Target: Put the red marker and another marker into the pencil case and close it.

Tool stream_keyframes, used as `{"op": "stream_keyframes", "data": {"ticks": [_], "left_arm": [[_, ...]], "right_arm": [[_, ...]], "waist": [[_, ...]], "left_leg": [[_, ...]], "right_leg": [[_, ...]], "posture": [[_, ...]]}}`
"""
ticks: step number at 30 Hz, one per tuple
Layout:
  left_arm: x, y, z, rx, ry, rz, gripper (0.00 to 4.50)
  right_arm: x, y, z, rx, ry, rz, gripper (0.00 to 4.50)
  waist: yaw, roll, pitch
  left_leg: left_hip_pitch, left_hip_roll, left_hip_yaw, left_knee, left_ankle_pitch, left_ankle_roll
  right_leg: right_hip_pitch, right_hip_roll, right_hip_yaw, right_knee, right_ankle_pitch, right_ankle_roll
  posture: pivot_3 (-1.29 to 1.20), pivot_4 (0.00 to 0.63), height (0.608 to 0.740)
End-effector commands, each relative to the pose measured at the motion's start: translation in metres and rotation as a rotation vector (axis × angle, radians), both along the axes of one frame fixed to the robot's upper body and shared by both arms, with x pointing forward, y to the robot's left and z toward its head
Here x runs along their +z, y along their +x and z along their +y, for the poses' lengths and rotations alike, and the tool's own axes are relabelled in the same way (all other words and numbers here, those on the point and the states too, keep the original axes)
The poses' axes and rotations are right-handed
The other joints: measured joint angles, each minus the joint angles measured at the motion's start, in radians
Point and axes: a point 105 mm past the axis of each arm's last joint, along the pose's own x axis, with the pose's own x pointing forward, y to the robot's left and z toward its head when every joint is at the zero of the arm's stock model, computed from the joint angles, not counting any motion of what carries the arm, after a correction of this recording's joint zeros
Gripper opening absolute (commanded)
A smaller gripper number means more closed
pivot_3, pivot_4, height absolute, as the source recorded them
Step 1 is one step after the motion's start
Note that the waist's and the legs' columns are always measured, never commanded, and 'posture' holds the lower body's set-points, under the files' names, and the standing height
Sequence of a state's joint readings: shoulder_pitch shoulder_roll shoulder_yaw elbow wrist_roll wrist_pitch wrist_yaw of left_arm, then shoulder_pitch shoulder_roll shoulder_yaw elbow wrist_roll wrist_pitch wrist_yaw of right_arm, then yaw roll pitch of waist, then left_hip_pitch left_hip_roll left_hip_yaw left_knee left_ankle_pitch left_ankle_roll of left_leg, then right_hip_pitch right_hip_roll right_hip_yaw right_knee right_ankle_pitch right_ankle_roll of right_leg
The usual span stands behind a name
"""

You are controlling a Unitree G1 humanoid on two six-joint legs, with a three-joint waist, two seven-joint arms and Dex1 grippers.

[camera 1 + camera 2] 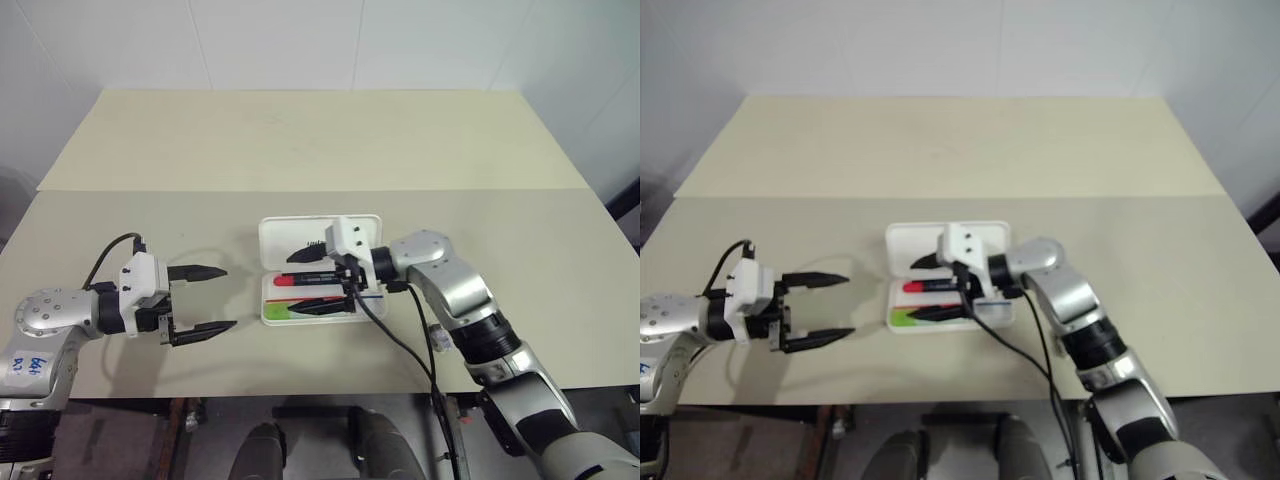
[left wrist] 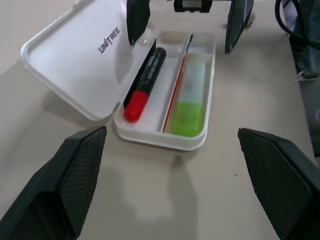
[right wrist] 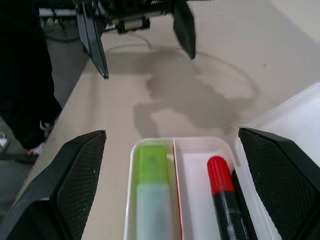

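Note:
The white pencil case (image 1: 287, 238) lies open on the table, its "UNITREE" lid (image 2: 75, 55) folded back flat. The red marker (image 2: 145, 80) rests in the compartment next to the lid. The other marker (image 2: 190, 102), pale green with a bright green cap, fills the compartment nearer the table's front edge. My right gripper (image 1: 293, 282) hovers open just above the case, one finger over the lid and one over the front compartment, holding nothing. My left gripper (image 1: 229, 297) stands open a short way left of the case, pointing at it, also empty.
The case sits on a beige table (image 1: 520, 250), whose front edge (image 1: 300, 393) is close below the grippers. A second beige table (image 1: 300, 130) joins it behind. A black cable (image 1: 400, 345) loops from my right wrist over the table's edge.

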State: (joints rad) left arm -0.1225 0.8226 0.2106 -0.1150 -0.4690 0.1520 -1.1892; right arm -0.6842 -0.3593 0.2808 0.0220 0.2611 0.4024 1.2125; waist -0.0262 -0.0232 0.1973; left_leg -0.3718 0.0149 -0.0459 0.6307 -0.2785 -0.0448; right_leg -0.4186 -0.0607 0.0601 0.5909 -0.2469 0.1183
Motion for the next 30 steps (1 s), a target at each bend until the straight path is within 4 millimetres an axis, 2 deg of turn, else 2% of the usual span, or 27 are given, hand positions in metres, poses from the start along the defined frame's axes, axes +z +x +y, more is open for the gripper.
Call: {"op": "stream_keyframes", "data": {"ticks": [1,4,7,11,13,21,22,23,24,30], "left_arm": [[0.01,-0.002,-0.015,-0.049,-0.016,-0.054,4.5],[0.008,-0.001,-0.025,-0.072,-0.036,-0.051,4.5],[0.007,-0.001,-0.03,-0.082,-0.049,-0.052,4.5],[0.004,0.005,-0.044,-0.104,-0.096,-0.047,4.5],[0.002,0.008,-0.051,-0.116,-0.124,-0.041,4.5],[-0.004,0.01,-0.069,-0.177,-0.168,-0.011,4.5],[-0.004,0.011,-0.071,-0.187,-0.17,-0.006,4.5],[-0.004,0.012,-0.072,-0.193,-0.171,-0.002,4.5],[-0.004,0.012,-0.072,-0.198,-0.172,0.002,4.5],[-0.004,0.014,-0.075,-0.225,-0.167,0.021,4.5]], "right_arm": [[0.022,-0.004,-0.025,-0.082,0.103,-0.029,4.48],[0.032,-0.002,-0.057,-0.254,0.176,-0.046,4.48],[0.035,-0.004,-0.075,-0.364,0.203,-0.063,4.48],[0.024,-0.002,-0.126,-0.684,0.2,-0.108,4.48],[0.013,-0.011,-0.143,-0.805,0.184,-0.099,4.48],[-0.02,-0.046,-0.159,-1.013,0.153,-0.015,4.48],[-0.024,-0.051,-0.16,-1.04,0.155,0.005,4.48],[-0.027,-0.054,-0.16,-1.057,0.157,0.018,4.48],[-0.031,-0.058,-0.16,-1.07,0.155,0.037,4.48],[-0.05,-0.077,-0.161,-1.158,0.129,0.11,4.48]], "waist": [[-0.001,0.0,0.0],[0.0,0.0,0.0],[-0.005,0.0,0.0],[0.0,-0.001,0.0],[0.005,-0.001,0.0],[-0.004,-0.002,-0.001],[-0.003,-0.002,-0.001],[-0.002,-0.002,-0.001],[-0.001,-0.002,-0.001],[-0.001,-0.004,-0.002]], "left_leg": [[0.0,0.0,0.0,0.0,0.0,0.0],[-0.001,0.0,0.0,0.0,0.0,0.0],[0.0,0.0,0.0,0.0,0.0,0.0],[0.001,0.001,0.0,0.0,0.0,0.0],[0.0,0.0,0.0,0.0,0.0,0.0],[0.002,0.0,0.001,0.001,0.0,0.0],[0.003,0.0,0.001,0.001,0.0,0.0],[0.003,0.0,0.001,0.001,0.0,0.0],[0.003,0.0,0.001,0.001,0.001,0.001],[0.003,0.0,0.0,0.003,0.001,0.001]], "right_leg": [[0.0,0.0,0.0,0.0,0.0,0.0],[0.0,0.0,0.0,0.0,0.0,0.0],[0.0,0.0,0.0,-0.001,0.0,0.0],[0.0,0.002,0.001,0.0,0.0,0.0],[0.0,0.001,0.001,0.0,-0.001,0.0],[0.002,0.001,0.002,-0.001,-0.001,0.0],[0.002,0.002,0.002,-0.001,-0.001,-0.001],[0.002,0.002,0.002,-0.001,-0.007,-0.012],[0.002,0.002,0.002,-0.001,-0.01,-0.016],[0.005,0.001,0.002,-0.001,-0.01,-0.016]], "posture": [[0.0,0.15,0.74],[0.0,0.15,0.74],[0.0,0.15,0.74],[0.0,0.15,0.74],[0.0,0.15,0.74],[0.0,0.15,0.74],[0.0,0.15,0.74],[0.0,0.15,0.74],[0.0,0.15,0.74],[0.0,0.15,0.74]]}}
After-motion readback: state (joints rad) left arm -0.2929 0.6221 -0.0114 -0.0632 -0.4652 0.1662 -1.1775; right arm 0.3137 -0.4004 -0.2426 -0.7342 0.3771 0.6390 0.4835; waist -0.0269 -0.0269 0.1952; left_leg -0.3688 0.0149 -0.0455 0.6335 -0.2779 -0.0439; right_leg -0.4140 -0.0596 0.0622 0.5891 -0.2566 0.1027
